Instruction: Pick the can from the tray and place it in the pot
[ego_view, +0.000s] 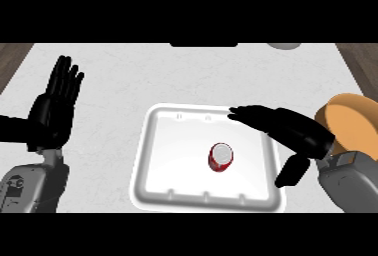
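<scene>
1. The can (221, 157) stands upright in the white tray (164, 150), right of the tray's middle and apart from every wall. It is red with a pale top. Nothing touches it, so a sideways knock could tip it and send it rolling across the tray floor.

2. The right hand (284, 127) hovers over the tray's right half, above and to the right of the can, fingers stretched toward the far rim and thumb hanging down near the right wall. It is open and holds nothing. If it comes down as it stands, the palm could land on the can's top or the thumb could catch on the tray wall instead of closing round the can.

3. The tray's raised rim is a risk on the way out: a can lifted too low could clip it and slip within the fingers.

4. The pot (353, 122), orange-brown, sits just beyond the tray's right side, partly hidden behind the right forearm. Its opening is hard to judge from here, so a release could meet the rim.

5. The left hand (55, 105) rests open, fingers up, over the bench (111, 70) at the left, well apart from the tray.
</scene>
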